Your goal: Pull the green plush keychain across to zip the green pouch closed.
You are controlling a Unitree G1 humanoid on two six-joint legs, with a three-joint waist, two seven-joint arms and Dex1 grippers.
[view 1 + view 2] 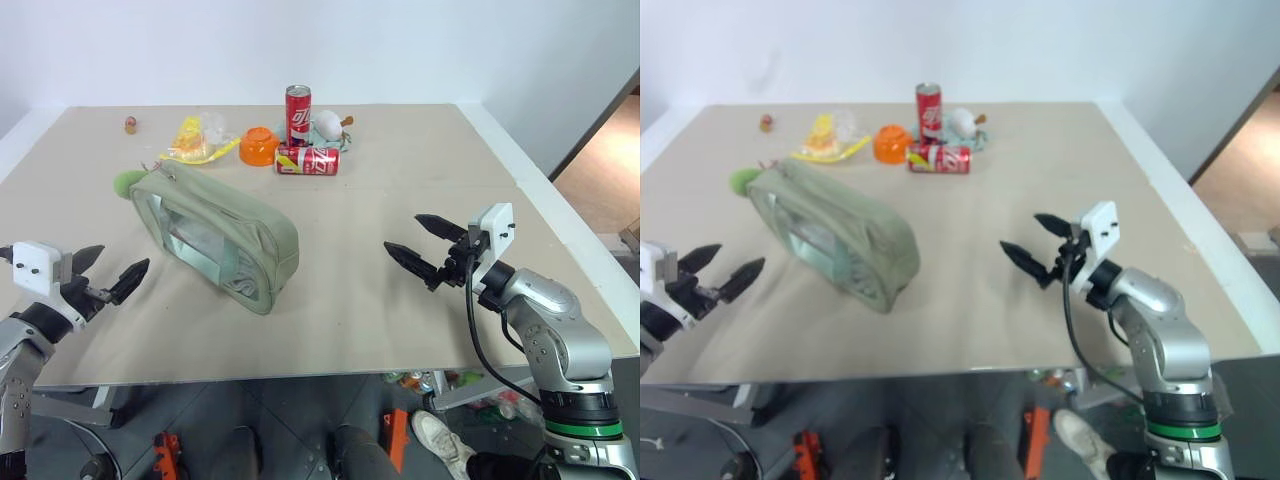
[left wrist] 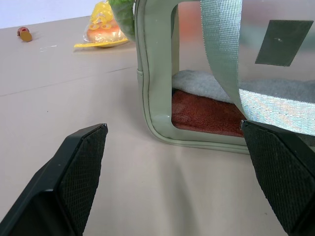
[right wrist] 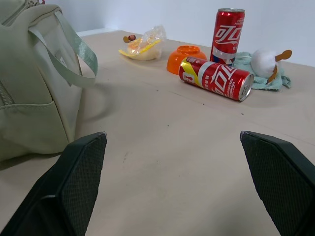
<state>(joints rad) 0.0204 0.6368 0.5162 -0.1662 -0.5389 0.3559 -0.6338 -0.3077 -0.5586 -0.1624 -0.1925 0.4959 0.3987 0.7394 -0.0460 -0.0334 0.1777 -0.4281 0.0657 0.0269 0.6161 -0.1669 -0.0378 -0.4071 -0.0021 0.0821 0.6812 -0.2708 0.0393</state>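
Task judged not started: keychain untouched at pouch's far-left end, on table. Left gripper and right gripper held spread wide, empty, either side of pouch. Keychain fuzzy, lime, oblong. Pouch soft sage fabric, clear window, woven strap.

green pouch on table | both end effectors apart, empty

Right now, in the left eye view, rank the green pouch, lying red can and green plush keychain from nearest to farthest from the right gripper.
1. green pouch, to the left of the right gripper.
2. lying red can, farther back, mid-table.
3. green plush keychain, at the pouch's far-left end.
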